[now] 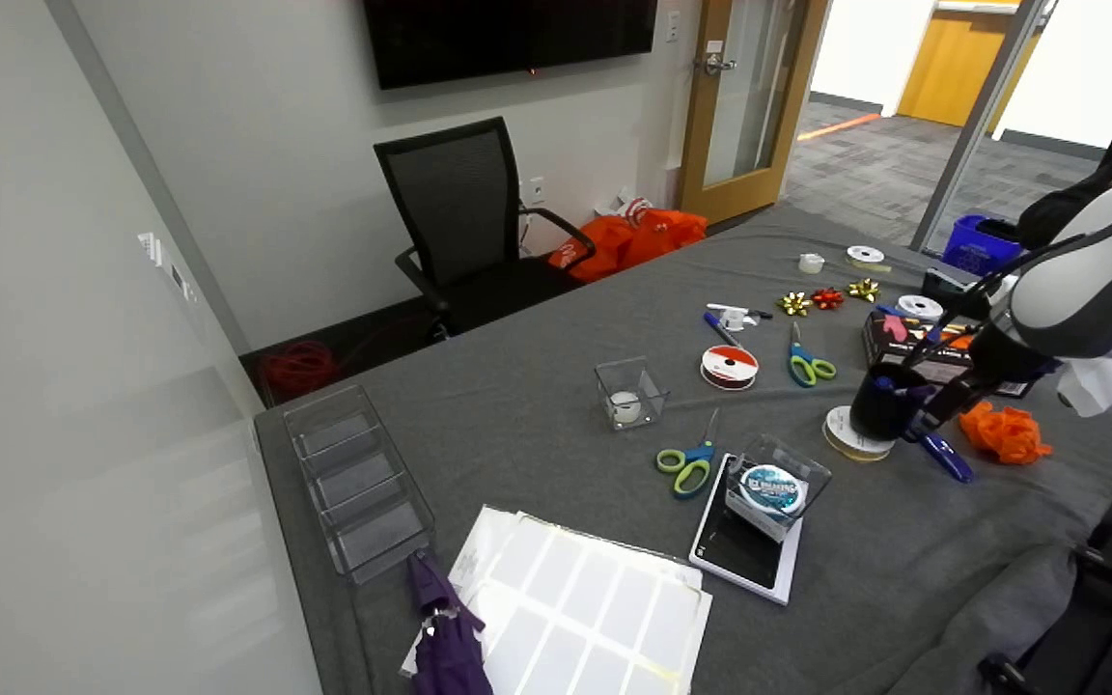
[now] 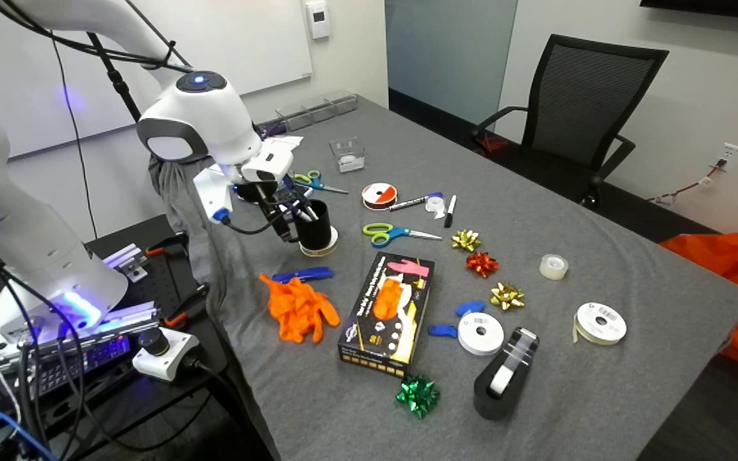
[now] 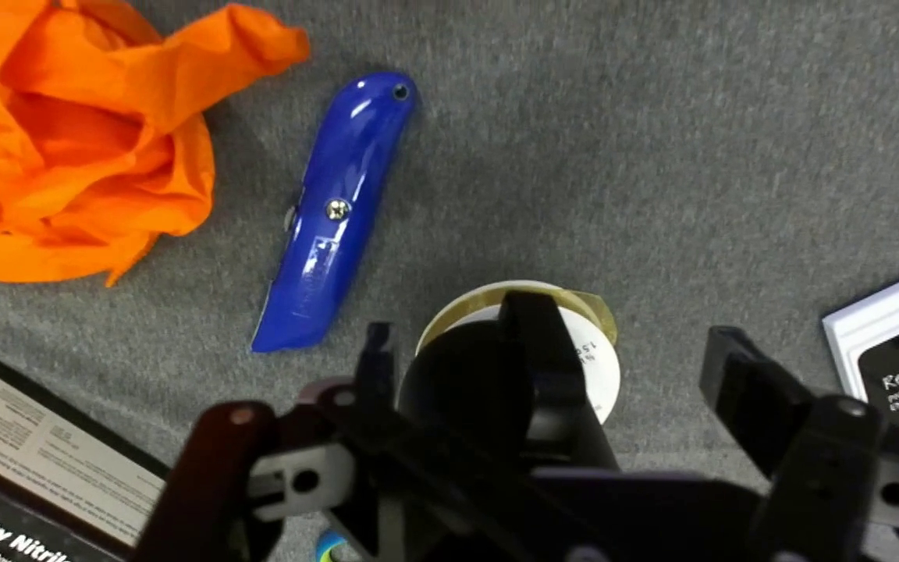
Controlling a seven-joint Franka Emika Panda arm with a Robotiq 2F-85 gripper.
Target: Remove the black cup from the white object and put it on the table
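Observation:
The black cup [image 1: 877, 405] stands upright on the white object [image 1: 846, 440], a flat round ribbon spool, in both exterior views [image 2: 315, 230] [image 2: 325, 251]. In the wrist view the cup [image 3: 457, 382] shows from above with its handle pointing up the picture; the white object [image 3: 604, 367] shows past its edge. My gripper [image 3: 555, 347] is open: one finger is close by the cup's left side, the other well apart on its right. The gripper's lower parts hide some of the cup. Pale shapes at its mouth in an exterior view are unclear. The table [image 1: 517, 386] has a dark grey cloth.
A blue utility knife [image 3: 332, 211] and an orange glove [image 3: 83, 148] lie beside the spool. A glove box [image 2: 388, 314], scissors [image 2: 394, 234] and a red-centred spool [image 2: 380, 195] lie nearby. A tablet [image 1: 744, 550] bears a clear box [image 1: 778, 487].

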